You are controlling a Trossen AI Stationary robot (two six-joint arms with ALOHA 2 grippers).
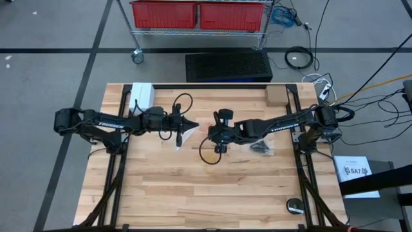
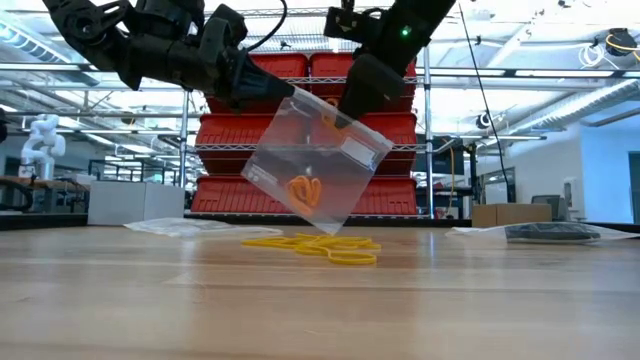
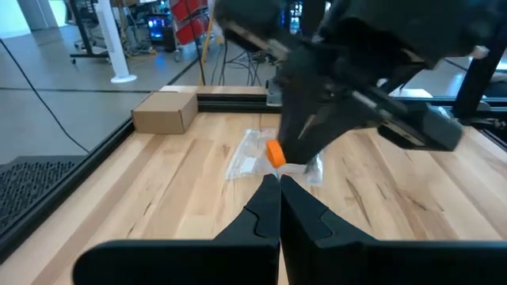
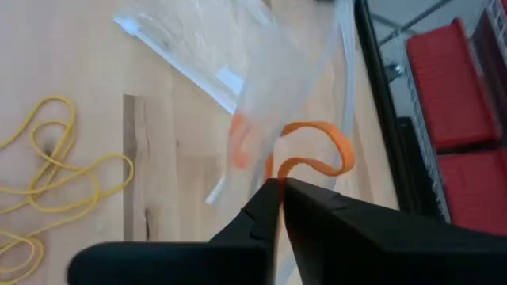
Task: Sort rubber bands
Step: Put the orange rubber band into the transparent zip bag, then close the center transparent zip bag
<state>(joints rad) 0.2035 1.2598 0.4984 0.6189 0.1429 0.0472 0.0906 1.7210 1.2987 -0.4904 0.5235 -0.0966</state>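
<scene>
Yellow rubber bands (image 2: 318, 246) are lying in a loose tangle on the wooden table (image 2: 150, 300), nearest the low camera, directly below a clear plastic bag (image 2: 312, 160) that is hanging tilted in the air. At the left, the left gripper (image 1: 191, 124) is reaching in over the middle of the table with its fingers pressed together, pinching the bag's upper corner. Inside the bag, orange rubber bands (image 2: 303, 190) are sitting near its lower end. To the right, the right gripper (image 4: 276, 187) is meeting the bag from the other side, its fingers closed on an orange rubber band (image 4: 313, 147) that is curling up at the bag's edge. Farther right, another flat bag holding black rubber bands (image 2: 553, 231) is resting on the table.
</scene>
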